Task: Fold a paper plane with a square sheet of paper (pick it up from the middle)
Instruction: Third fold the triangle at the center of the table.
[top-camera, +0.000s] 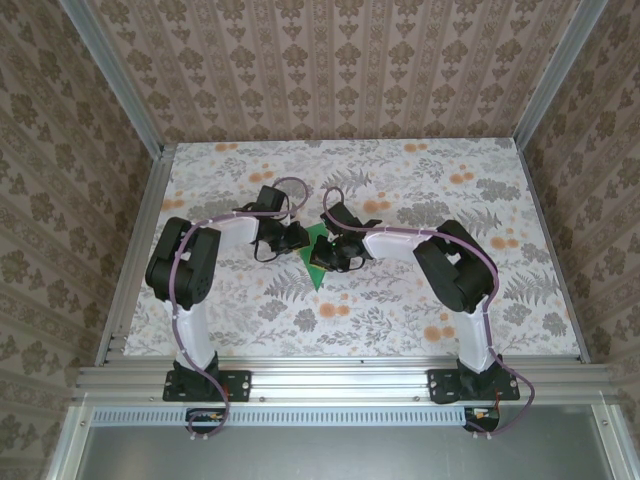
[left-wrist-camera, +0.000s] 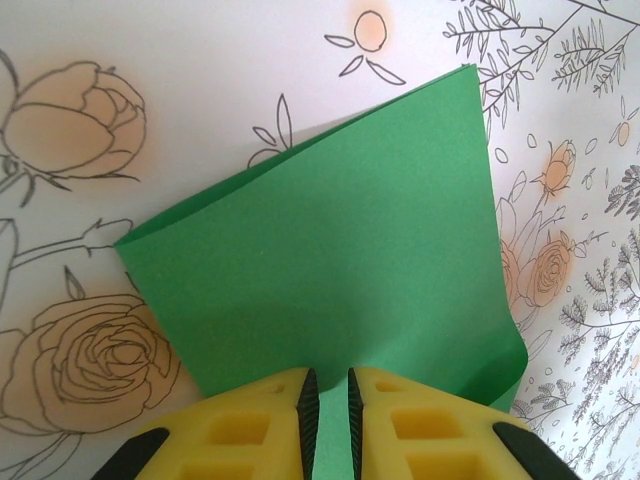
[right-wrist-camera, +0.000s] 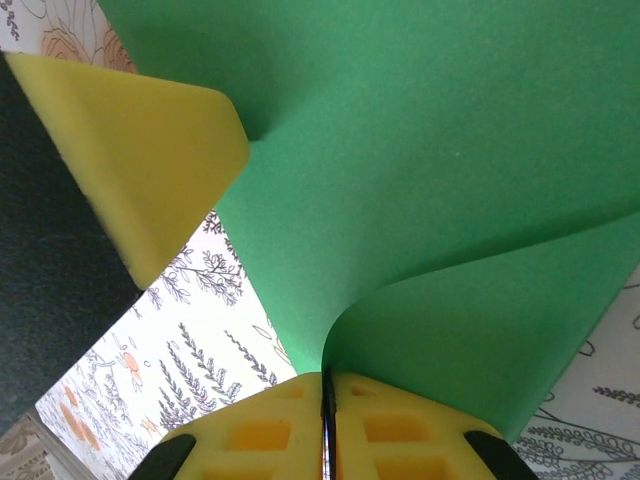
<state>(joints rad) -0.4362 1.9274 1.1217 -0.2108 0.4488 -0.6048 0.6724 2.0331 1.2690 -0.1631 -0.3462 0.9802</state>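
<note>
Your right gripper (right-wrist-camera: 326, 420) is clamped tight on one edge of the green sheet of paper (right-wrist-camera: 430, 150), which curls up out of its jaws. Your left gripper (left-wrist-camera: 328, 425), jaws a sliver apart, is over the sheet, pinching nothing. The folded sheet spans the two grippers, over the middle of the flowered table (top-camera: 420, 170), with both wrists crowding close around it.

Green paper (right-wrist-camera: 450, 150) tight between jaws

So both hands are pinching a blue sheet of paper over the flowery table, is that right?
Not blue: the sheet of paper is bright green, as the right wrist view shows. Only the right hand pinches it over the flowery table.
</note>
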